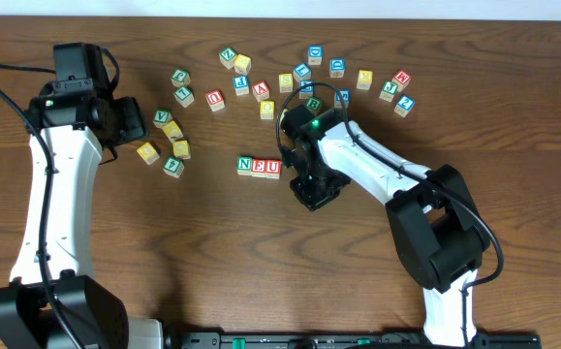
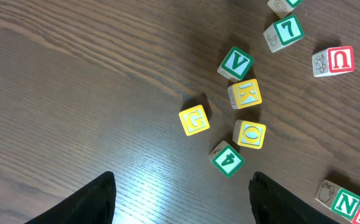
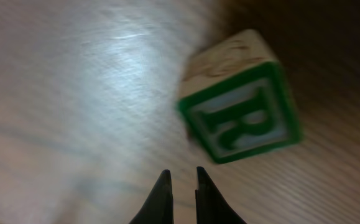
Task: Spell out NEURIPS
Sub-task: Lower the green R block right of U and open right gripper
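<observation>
Three cubes stand in a row mid-table: green N (image 1: 244, 165), red E (image 1: 259, 166) and red U (image 1: 273, 168). The row's left end, N (image 2: 346, 202), also shows in the left wrist view. A green R cube (image 3: 242, 118) lies tilted on the table just ahead and to the right of my right gripper (image 3: 181, 173). That gripper is shut, with only a thin gap and nothing in it. In the overhead view it (image 1: 311, 191) hangs just right of the row and hides the R cube. My left gripper (image 2: 183, 186) is open and empty, over bare table at the left.
Loose cubes lie ahead of the left gripper: yellow G (image 2: 194, 119), green V (image 2: 235, 63), yellow K (image 2: 245, 93), yellow O (image 2: 250, 134), green 4 (image 2: 227, 158), and another red U (image 2: 334, 61). Several more cubes (image 1: 299, 78) are scattered along the back of the table.
</observation>
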